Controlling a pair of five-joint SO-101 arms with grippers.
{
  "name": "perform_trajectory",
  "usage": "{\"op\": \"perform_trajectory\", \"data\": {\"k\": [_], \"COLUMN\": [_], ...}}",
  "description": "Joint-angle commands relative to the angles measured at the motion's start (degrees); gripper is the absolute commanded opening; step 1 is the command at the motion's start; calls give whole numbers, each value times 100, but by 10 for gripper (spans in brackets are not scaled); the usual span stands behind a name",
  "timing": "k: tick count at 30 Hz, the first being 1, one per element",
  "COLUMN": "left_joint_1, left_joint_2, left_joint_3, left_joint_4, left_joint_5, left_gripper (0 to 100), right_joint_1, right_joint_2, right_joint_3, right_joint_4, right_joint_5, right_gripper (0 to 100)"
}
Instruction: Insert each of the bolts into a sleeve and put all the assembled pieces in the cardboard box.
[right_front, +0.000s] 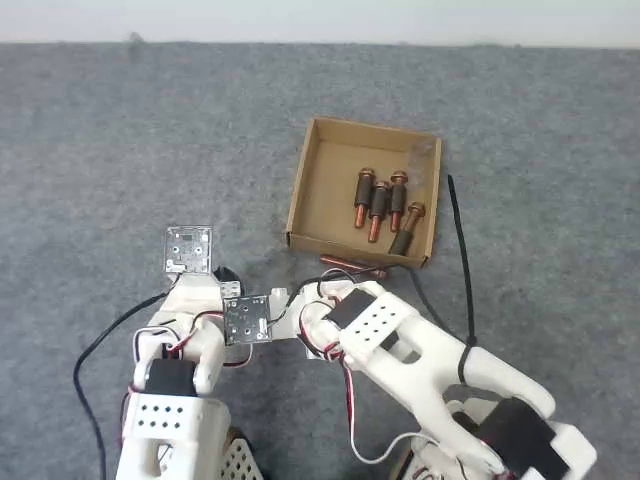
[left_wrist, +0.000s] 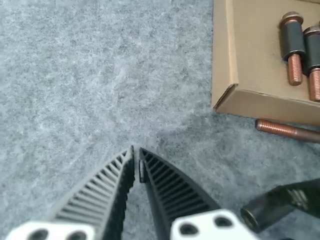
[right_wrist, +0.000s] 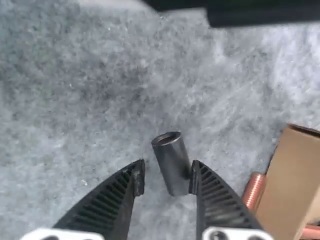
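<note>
A black sleeve (right_wrist: 172, 175) lies between the fingers of my right gripper (right_wrist: 168, 166), which is open; the sleeve rests against one finger with a small gap to the other. A loose copper bolt (right_front: 352, 265) lies on the carpet just in front of the cardboard box (right_front: 300, 195); it appears again as the bolt (left_wrist: 287, 131) beside the box (left_wrist: 225, 60). Several bolts with black sleeves on them (right_front: 383, 208) lie inside the box. My left gripper (left_wrist: 136, 152) is shut and empty over bare carpet, left of the box's near corner.
Grey carpet covers the table. A black cable (right_front: 462, 270) runs along the right side of the box. Both arms (right_front: 400, 340) crowd the near side, close together. Open carpet stretches left of and behind the box.
</note>
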Motion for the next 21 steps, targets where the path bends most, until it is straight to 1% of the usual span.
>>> {"op": "perform_trajectory", "data": {"k": [1, 13, 21], "left_joint_1": [-9, -9, -9], "left_joint_2": [-88, -88, -88], "left_joint_3": [-48, -48, -48], "left_joint_4": [-202, -202, -202], "left_joint_5": [-9, -9, -9], "left_gripper": [14, 14, 14], "right_joint_1": [119, 189, 198], "right_joint_2": [75, 1332, 1455], "right_joint_3": [-431, -1046, -1073], "right_joint_4": [-75, -75, -75], "right_joint_5": [97, 97, 97], "right_gripper": [137, 134, 132]}}
